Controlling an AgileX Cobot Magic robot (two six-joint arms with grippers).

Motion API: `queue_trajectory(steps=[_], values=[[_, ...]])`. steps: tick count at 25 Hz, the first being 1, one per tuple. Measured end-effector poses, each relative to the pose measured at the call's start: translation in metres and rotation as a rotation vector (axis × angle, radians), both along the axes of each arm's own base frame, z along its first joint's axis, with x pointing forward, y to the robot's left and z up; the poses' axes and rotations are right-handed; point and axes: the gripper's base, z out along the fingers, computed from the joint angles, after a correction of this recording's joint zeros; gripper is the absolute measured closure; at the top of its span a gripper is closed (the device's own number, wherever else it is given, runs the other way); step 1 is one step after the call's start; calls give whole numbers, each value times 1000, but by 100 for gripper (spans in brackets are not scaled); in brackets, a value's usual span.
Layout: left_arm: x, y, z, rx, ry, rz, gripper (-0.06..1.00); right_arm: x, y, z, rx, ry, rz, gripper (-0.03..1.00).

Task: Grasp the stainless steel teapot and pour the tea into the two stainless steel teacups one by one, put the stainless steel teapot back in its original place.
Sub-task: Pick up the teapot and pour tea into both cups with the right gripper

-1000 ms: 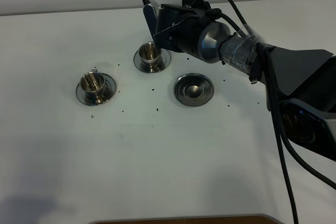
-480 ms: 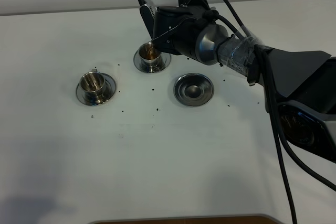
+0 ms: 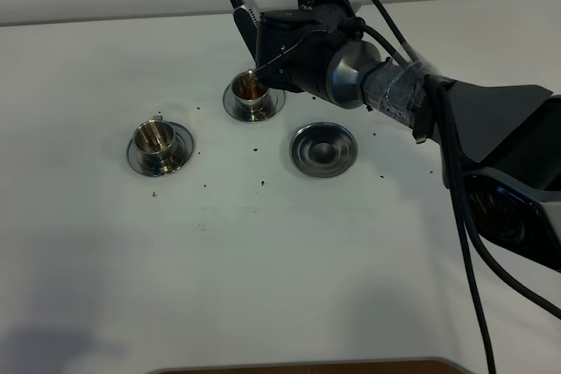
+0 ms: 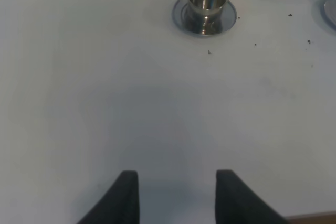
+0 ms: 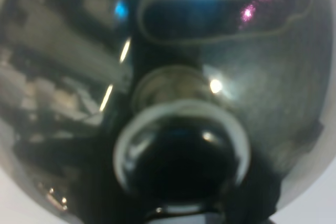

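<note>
1. At the far middle of the table, as the high camera is showing it, the right gripper is holding the teapot. Its jaws are closed tight on the pot.
2. The teapot is hanging tipped over the far cup, and brown tea is showing inside that cup.
3. The second cup is standing upright at about 8 o'clock from the far cup, well apart from it.
4. Both cups are sitting on small saucers.
5. The wider saucer is lying flat at about 4 o'clock from the far cup. It is near that cup's saucer but not touching it.
6. Dark specks are lying scattered on the white surface around the three saucers.
7. In the right wrist view the teapot's domed lid is filling the picture, blurred, with its round knob sitting close to the lens.
8. The left gripper is hovering over bare table. Its two dark fingers are standing wide apart and gripping nothing, and the second cup is sitting ahead of them, well apart.
</note>
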Motion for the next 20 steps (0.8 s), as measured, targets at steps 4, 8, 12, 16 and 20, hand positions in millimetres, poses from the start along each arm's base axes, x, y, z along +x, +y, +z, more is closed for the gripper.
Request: queue_trajectory(steps=[4,8,12,16,20], values=[[0,0,0,0,0,0,55,0,-1,1,-26,-4,-1,78],[0,0,0,0,0,0,55,0,-3,2,-49,-13,-7,78],[0,0,0,0,0,0,55,1,-3,3,-62,-23,-2,78],[0,0,0,0,0,0,55,0,-2,4,-69,-27,3,78],[0,0,0,0,0,0,55,-2,1,5,-78,-36,13,78]])
